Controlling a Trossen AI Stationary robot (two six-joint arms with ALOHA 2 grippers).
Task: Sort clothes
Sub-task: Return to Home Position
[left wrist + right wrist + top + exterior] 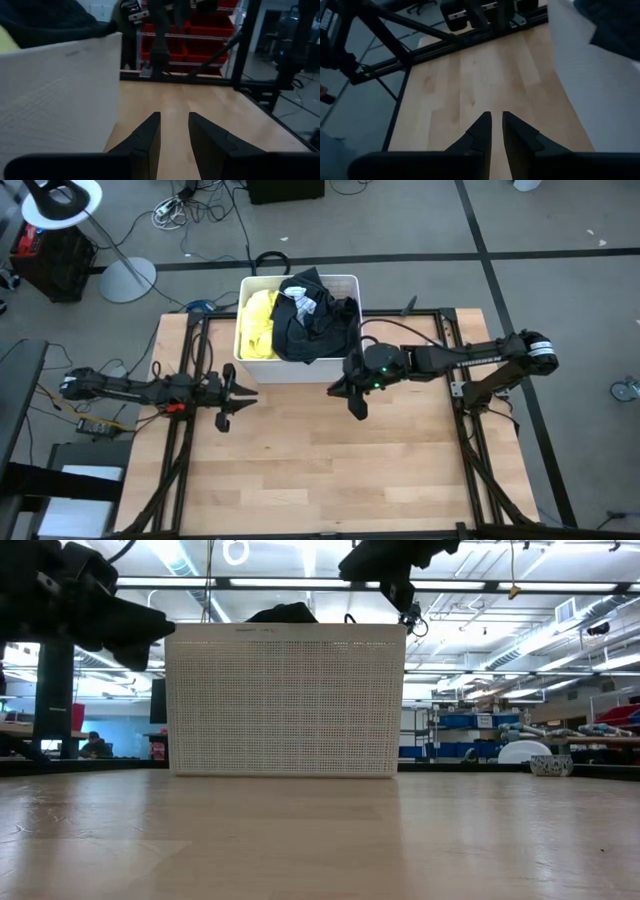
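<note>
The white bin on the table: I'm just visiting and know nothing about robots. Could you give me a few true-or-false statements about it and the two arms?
1. The white perforated plastic bin holds a yellow garment and a black garment. True.
2. A garment lies spread on the light wooden table. False: every garment in view sits inside the bin.
3. The left pincer grips a striped sock. False: it is open and holds nothing, over the table near the bin's front left corner.
4. The right pincer holds nothing and hangs over the table near the bin's front right corner. True.
</note>
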